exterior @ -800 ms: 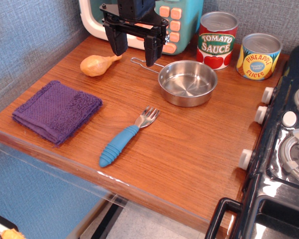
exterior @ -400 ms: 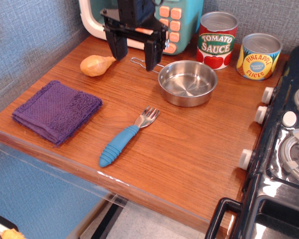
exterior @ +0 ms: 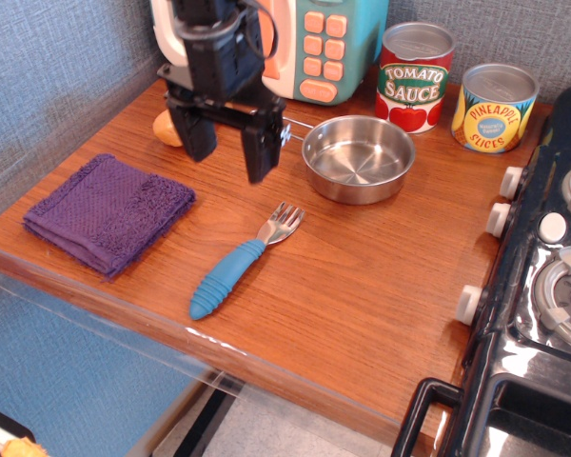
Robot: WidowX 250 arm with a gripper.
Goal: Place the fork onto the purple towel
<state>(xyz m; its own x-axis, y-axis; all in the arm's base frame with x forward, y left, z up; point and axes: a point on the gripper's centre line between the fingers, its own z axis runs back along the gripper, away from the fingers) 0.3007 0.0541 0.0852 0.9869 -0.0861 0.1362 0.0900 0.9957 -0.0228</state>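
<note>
Wooden counter (exterior: pixel 362 286): fork (exterior: pixel 240 262) below open tool (exterior: pixel 227 152)

Bright, even light falls from above, leaving only soft, short shadows on the worktop (exterior: pixel 362 276). The steel pan (exterior: pixel 359 158) and the stove (exterior: pixel 552 286) carry white glare. Focus is sharp throughout; the dark pincer (exterior: pixel 227 152) shows little surface detail.

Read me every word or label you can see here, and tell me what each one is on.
"TOMATO SAUCE": on the red can.
"PINEAPPLE SLICES": on the yellow can; the small print in its blue circle is too blurred to read.
Microwave buttons: no readable marks.
Stove knobs: no readable marks.
</note>
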